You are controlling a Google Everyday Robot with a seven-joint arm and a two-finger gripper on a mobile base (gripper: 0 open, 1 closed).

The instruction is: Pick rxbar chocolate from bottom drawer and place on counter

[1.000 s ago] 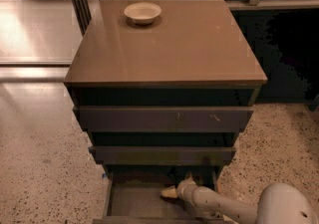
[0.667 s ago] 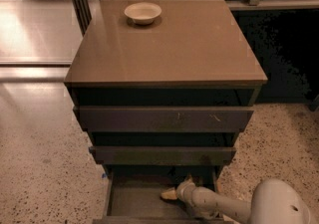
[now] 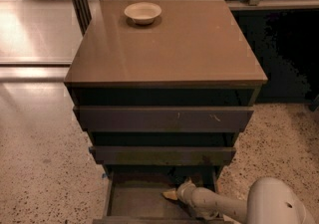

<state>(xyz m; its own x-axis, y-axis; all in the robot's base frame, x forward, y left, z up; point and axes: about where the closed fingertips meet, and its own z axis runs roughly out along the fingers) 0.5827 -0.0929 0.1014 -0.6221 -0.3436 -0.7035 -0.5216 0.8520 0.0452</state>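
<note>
In the camera view, the gripper [image 3: 172,194] sits low inside the bottom drawer [image 3: 134,202], near 6 o'clock of the frame, with its arm coming in from 4 o'clock. It is apart; whether it is closing cannot be told. The rxbar chocolate does not show and may lie hidden beneath the tool. A blind grasp could miss it, and a straight lift could strike the middle drawer [image 3: 162,155] overhanging at 12 o'clock. The counter [image 3: 169,54] has wide room, with only the bowl [image 3: 142,12] at its 11 o'clock.

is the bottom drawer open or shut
Open. The bottom drawer is pulled out with its flat grey floor exposed, and the gripper is down inside it, near the back.
</note>
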